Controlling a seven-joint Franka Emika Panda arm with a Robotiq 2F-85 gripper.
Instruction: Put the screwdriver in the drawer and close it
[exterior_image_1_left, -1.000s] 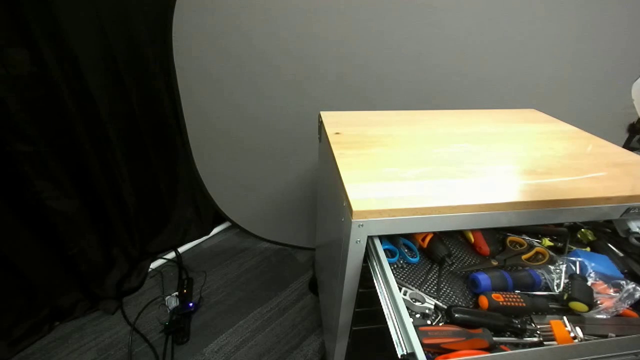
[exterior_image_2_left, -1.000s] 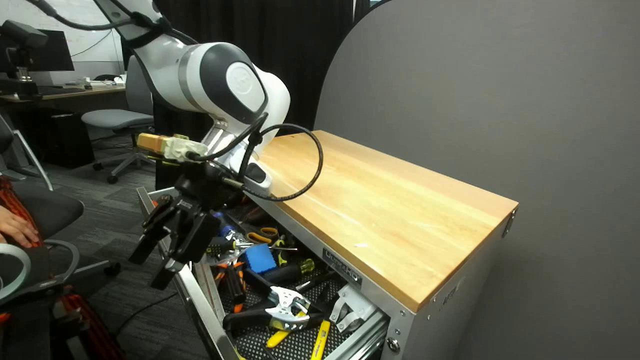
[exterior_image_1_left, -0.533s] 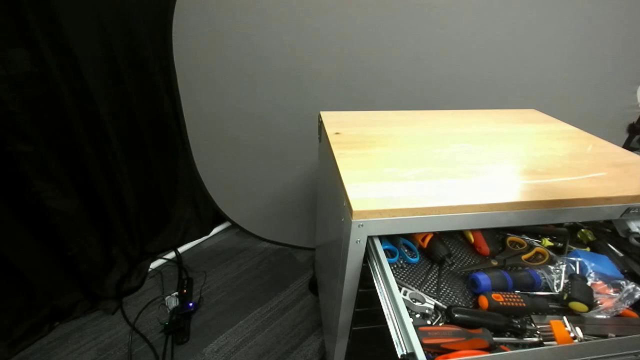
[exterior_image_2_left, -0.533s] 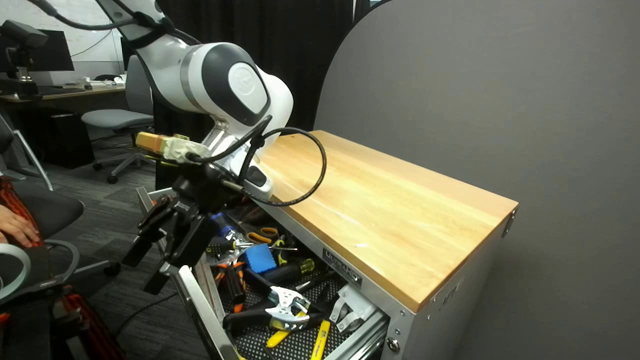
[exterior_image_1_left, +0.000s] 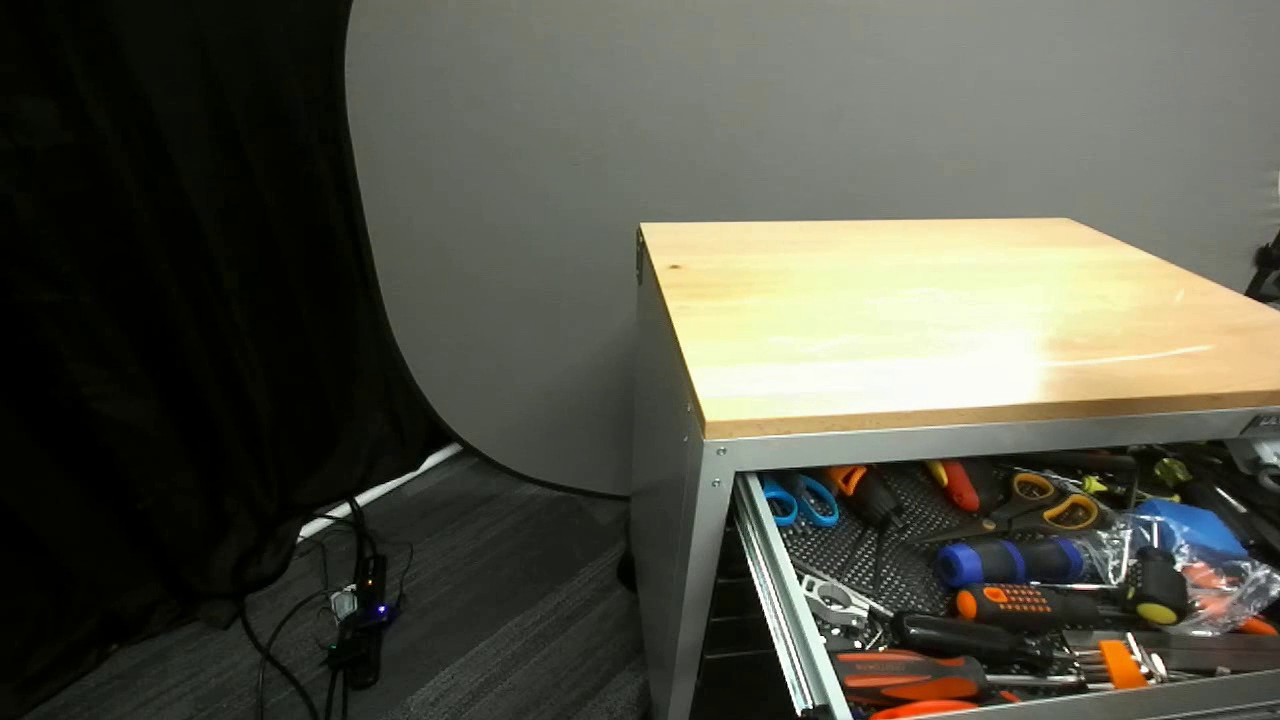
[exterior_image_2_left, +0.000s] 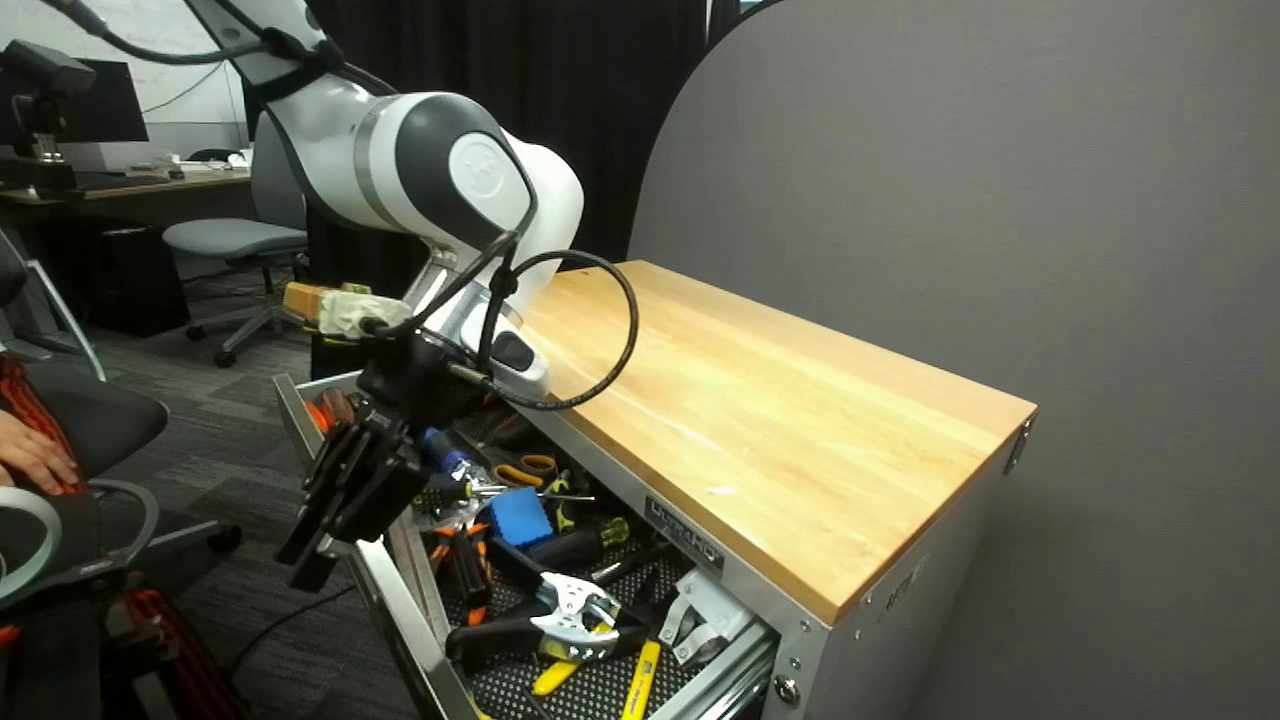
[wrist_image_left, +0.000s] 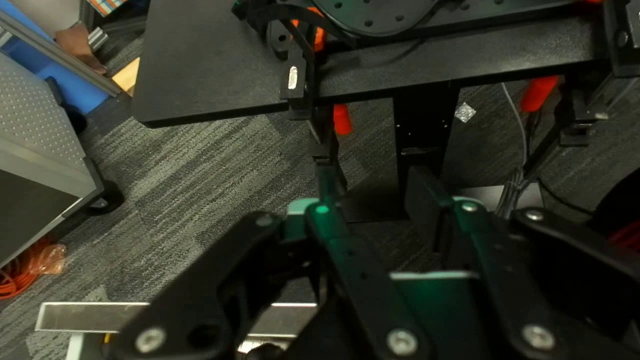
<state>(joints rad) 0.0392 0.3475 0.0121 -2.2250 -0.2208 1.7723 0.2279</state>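
Note:
The drawer is pulled out of the grey cabinet and full of tools, as both exterior views show. Among them lies a stubby black-and-yellow tool, which looks like the screwdriver; in an exterior view its dotted handle shows near a blue block. My gripper hangs tilted down at the outer side of the drawer's front rail. In the wrist view the gripper is partly open, with a gap and nothing seen between its fingers. The drawer's silver edge crosses the bottom of that view.
The wooden top sits above the drawer. A spring clamp and scissors lie inside it. A black table stands beyond the fingers in the wrist view. A person's hand rests at the left edge.
My gripper's fingers have come closer together over the last half second. The wrist has shifted and turned slightly. The drawer and its tools have stayed as they were.

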